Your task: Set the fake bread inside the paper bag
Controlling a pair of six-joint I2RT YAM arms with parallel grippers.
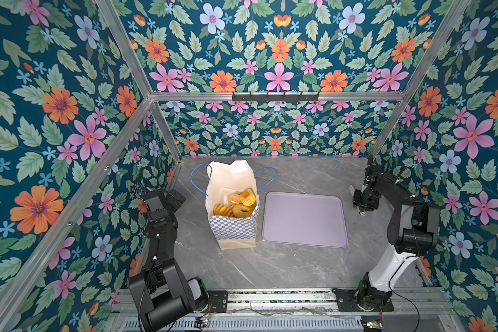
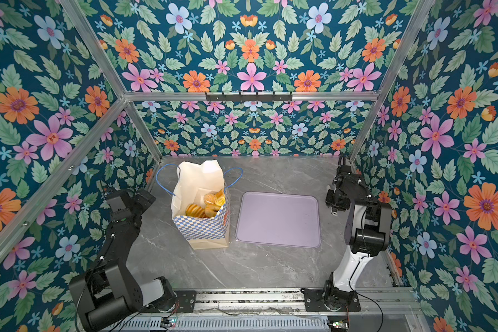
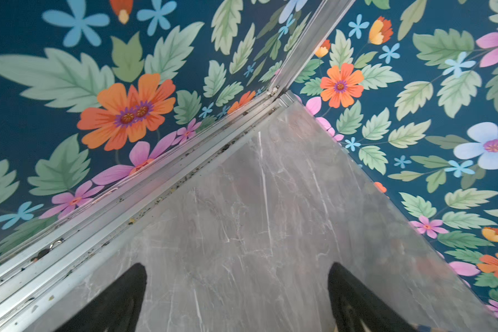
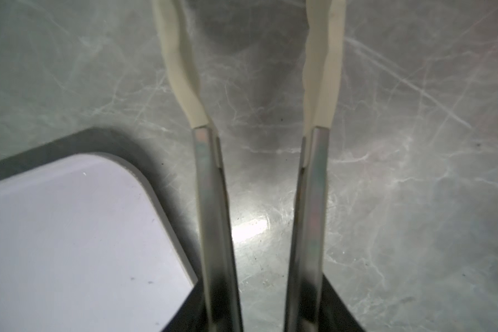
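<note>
Four pastries (image 1: 222, 209) (visible), one bag (image 1: 233, 232).

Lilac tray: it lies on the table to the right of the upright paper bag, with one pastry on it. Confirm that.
Wrong in one respect: the lilac tray carries no pastry. Both top views show its surface bare, and the fake bread that shows sits inside the paper bag. The rest holds: the tray lies on the table to the right of the upright bag.

fake bread (image 1: 237, 205): golden, piled inside; paper bag (image 1: 233, 230): upright, open-topped
</note>
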